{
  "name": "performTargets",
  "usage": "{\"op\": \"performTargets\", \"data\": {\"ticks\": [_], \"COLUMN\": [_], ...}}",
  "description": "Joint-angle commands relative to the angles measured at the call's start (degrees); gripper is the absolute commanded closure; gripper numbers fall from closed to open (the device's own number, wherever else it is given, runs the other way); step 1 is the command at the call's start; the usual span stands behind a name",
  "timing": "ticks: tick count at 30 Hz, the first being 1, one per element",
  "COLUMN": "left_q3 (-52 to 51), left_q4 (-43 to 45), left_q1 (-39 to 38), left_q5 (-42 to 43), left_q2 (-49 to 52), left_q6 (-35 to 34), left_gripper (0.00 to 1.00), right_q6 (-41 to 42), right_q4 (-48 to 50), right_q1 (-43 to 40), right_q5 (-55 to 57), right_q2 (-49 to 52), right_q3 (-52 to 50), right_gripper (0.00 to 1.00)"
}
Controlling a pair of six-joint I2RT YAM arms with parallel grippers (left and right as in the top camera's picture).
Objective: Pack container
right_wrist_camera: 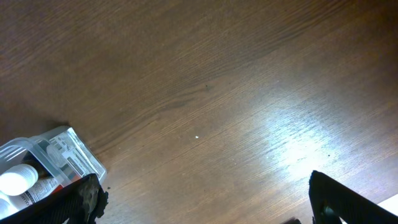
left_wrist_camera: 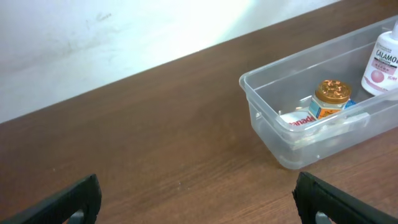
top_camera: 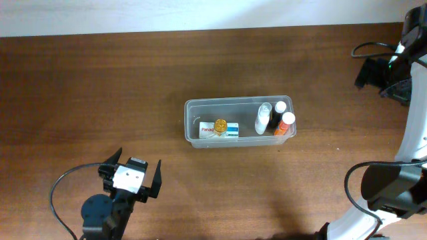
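Observation:
The clear plastic container stands at the table's middle. It holds a Panadol box with a gold-lidded jar on it, a white lotion bottle, a white-capped bottle and an orange bottle with a white cap. My left gripper is open and empty near the front left, well apart from the container. In the left wrist view the container, the jar and the lotion bottle lie ahead to the right. My right gripper is at the far right; its wrist view shows it open, with a container corner at the left.
Brown wooden table with a white wall edge along the back. Black cables trail by both arm bases. The right arm's white link runs along the right edge.

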Motion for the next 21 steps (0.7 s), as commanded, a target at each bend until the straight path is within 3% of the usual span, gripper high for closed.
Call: {"op": "performTargets", "data": {"ticks": [1, 10, 21], "left_q3": [-1.27, -5.90, -9.27], "left_q4": [0.17, 0.35, 4.00], "left_q1": [0.35, 0.35, 2.84], "left_q5": [0.74, 0.76, 0.94], "left_q2": [-2.93, -11.37, -11.26], "left_q6": [1.18, 1.18, 1.16], "left_gripper": [0.01, 0.01, 0.01], "right_q6": [0.48, 0.48, 0.48], "right_q4": [0.04, 0.04, 0.04], "right_q1": [0.02, 0.02, 0.02], "right_q5": [0.52, 0.52, 0.52], "right_q2": [0.33, 0.33, 0.33], "right_q3": [-0.13, -0.13, -0.13], "right_gripper": [0.02, 0.02, 0.02]}}
